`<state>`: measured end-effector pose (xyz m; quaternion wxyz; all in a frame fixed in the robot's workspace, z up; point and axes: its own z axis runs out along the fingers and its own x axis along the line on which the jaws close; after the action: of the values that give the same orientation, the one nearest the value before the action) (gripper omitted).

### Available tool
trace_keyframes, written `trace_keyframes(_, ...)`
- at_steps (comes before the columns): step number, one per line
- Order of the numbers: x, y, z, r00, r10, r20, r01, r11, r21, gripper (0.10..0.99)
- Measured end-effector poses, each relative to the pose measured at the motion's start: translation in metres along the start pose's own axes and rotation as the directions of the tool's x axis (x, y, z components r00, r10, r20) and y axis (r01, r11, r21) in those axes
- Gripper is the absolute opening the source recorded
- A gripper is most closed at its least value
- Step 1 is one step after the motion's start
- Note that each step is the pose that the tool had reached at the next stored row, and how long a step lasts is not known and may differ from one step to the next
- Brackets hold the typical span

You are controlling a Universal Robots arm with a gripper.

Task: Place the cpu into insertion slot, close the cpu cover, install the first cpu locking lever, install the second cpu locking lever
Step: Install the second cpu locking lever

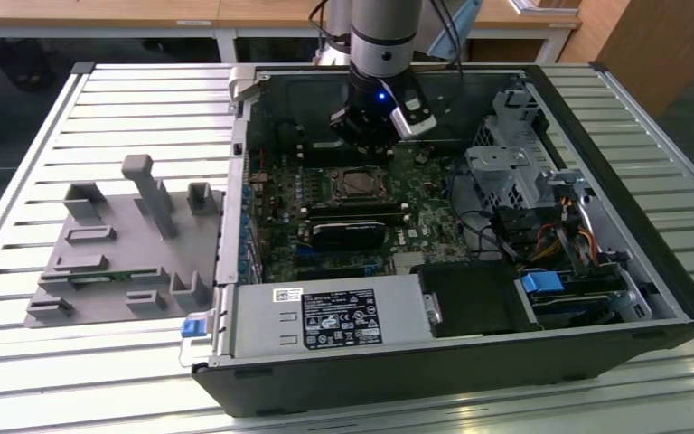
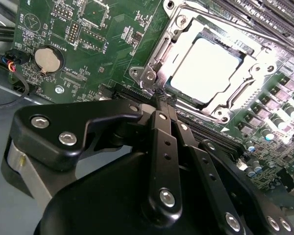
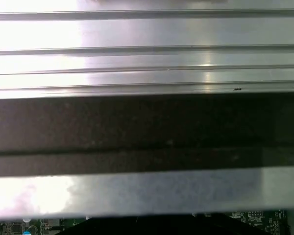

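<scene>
Silvery cpu (image 2: 202, 69) seated in insertion slot (image 2: 172, 30), cpu cover (image 2: 162, 46) down. Gripper (image 2: 162, 98) jaws pinched together, empty, tips at cover's corner. Judged step: locking levers; needs precise hooking.

My arm (image 1: 383, 32) is a smooth silver-grey tube with a black collar near its wrist, where a small blue light glows. A white block sits at the wrist's side, and dark cables trail along the tube. My gripper (image 2: 161, 100) is matte black: thick rounded linkage bars joined by shiny silver screws with hex sockets, small holes drilled along the narrow fingers (image 2: 165, 142), and a curved silvery band against the black body.
</scene>
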<state>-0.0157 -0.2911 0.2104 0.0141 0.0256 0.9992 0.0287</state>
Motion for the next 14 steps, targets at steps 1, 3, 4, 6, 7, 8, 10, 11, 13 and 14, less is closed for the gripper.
trace_keyframes(1,0.0000,-0.0003,0.0000,1.0000,0.000,0.0000,0.000,1.0000,0.000,0.106)
trace_keyframes(3,-0.0001,-0.0011,-0.0001,1.0000,0.000,0.0000,0.000,1.0000,0.000,0.106)
trace_keyframes(4,-0.0001,-0.0016,-0.0001,1.0000,0.000,0.0000,0.000,1.0000,0.000,0.106)
trace_keyframes(6,-0.0002,-0.0028,-0.0001,1.0000,0.000,0.0000,0.000,1.0000,0.000,0.106)
trace_keyframes(7,-0.0002,-0.0033,-0.0002,1.0000,0.000,0.0000,0.000,1.0000,0.000,0.106)
trace_keyframes(8,-0.0002,-0.0039,-0.0002,1.0000,0.000,0.0000,0.000,1.0000,0.000,0.106)
trace_keyframes(10,-0.0003,-0.0047,-0.0002,1.0000,0.000,0.0001,0.000,1.0000,0.000,0.106)
trace_keyframes(11,-0.0002,-0.0048,-0.0003,1.0000,0.000,0.0000,0.000,1.0000,0.000,0.106)
trace_keyframes(13,-0.0003,-0.0048,-0.0018,1.0000,0.000,0.0000,0.000,1.0000,0.000,0.106)
trace_keyframes(14,-0.0003,-0.0048,-0.0031,1.0000,0.000,0.0000,0.000,1.0000,0.000,0.106)
